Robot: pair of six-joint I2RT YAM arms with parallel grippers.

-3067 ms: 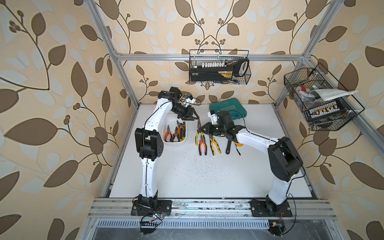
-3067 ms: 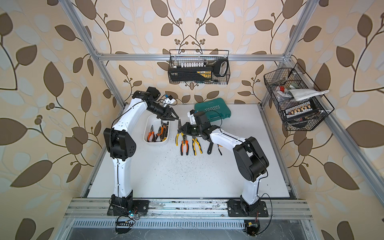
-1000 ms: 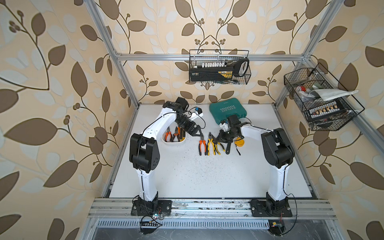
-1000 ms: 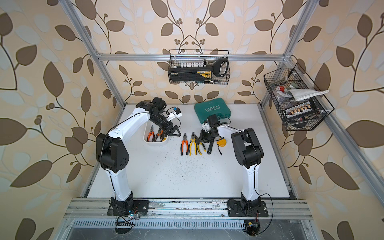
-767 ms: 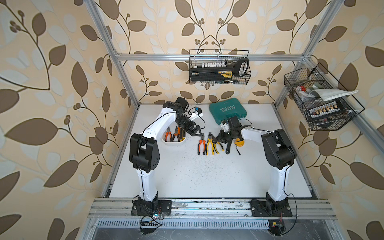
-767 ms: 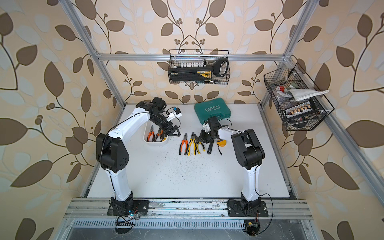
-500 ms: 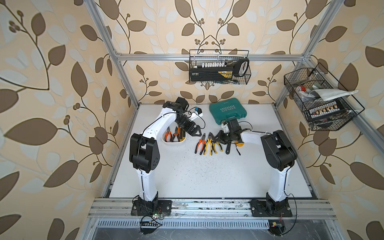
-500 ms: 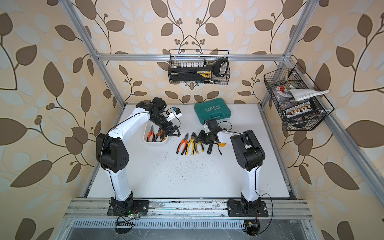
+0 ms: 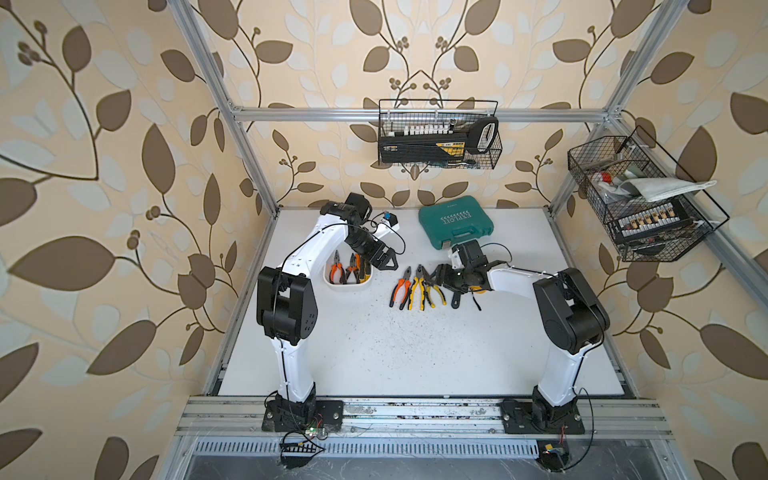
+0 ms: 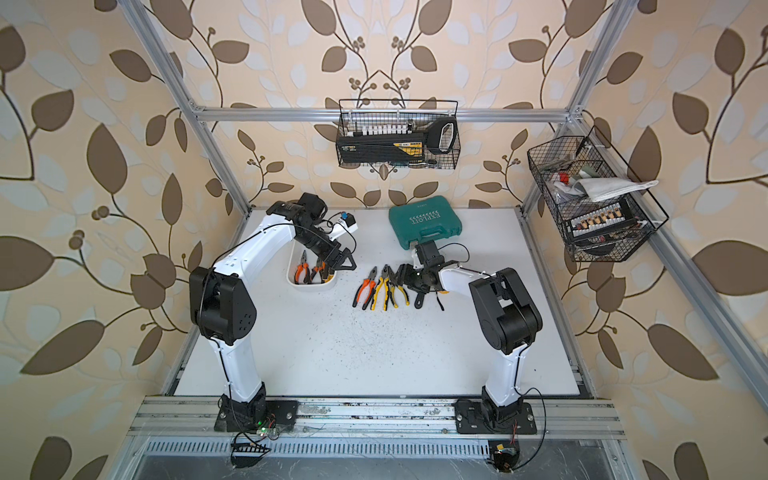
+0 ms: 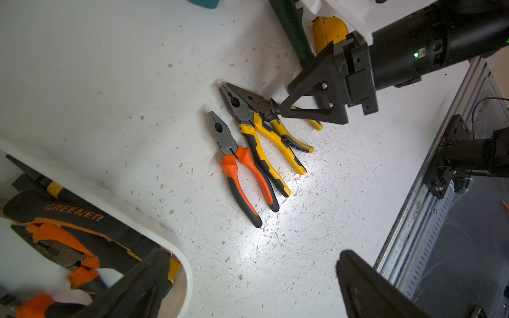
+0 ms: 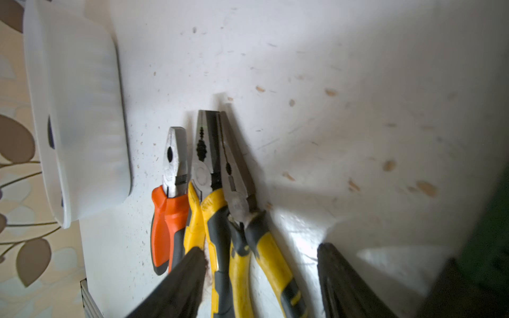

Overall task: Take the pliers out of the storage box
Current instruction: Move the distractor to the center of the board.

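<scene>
Opening its jaws, the right gripper (image 9: 439, 275) has released a yellow-and-black-handled pair of pliers (image 11: 292, 140) beside two others, near the shallow white plastic storage box (image 9: 347, 286); more pliers (image 9: 340, 272) remain inside, the wide-open left gripper (image 9: 384, 261) hovering at its rim

— What sort of place is this?
— A robotics lab cell: aluminium frame (image 9: 311, 113), wallpaper panels (image 9: 104, 187), arms (image 9: 569, 307) bolted to a rail (image 9: 415, 411).
— Anything else?
— Hanging tool baskets (image 9: 436, 101), like a workshop's.
</scene>
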